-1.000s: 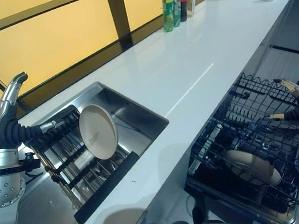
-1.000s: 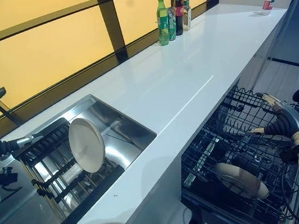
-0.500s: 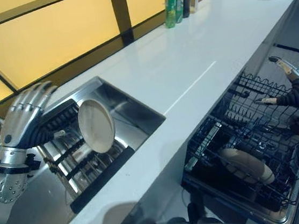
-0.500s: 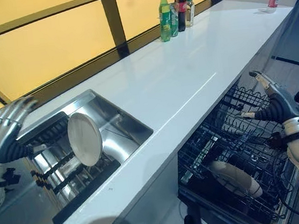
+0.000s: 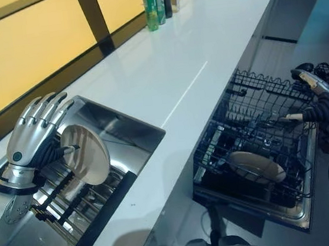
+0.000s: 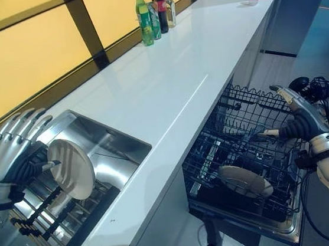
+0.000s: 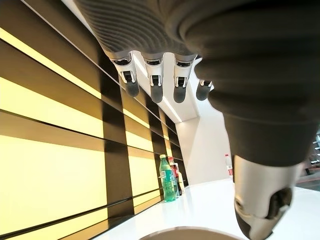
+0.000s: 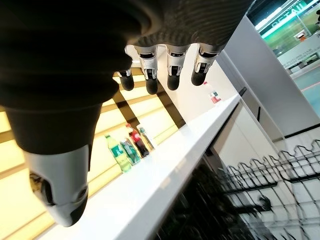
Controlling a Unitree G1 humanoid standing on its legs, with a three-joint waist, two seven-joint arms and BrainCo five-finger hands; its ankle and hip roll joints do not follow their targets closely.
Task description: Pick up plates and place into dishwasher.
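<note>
Round cream plate (image 5: pixel 86 154) upright in steel sink (image 5: pixel 131 130) rack. Left hand (image 5: pixel 35 133) at its 9 o'clock, fingers spread, empty. Right hand (image 6: pixel 298 121) over wire dishwasher rack (image 5: pixel 260 130), fingers straight.

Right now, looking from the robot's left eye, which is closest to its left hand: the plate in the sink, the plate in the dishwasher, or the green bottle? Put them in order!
Measured from the left hand:
1. Plate in the sink: standing on edge in the rack, right beside the fingers.
2. Plate in the dishwasher: lying in the lower rack, across the counter to the right.
3. Green bottle: far along the counter by the wall.
</note>
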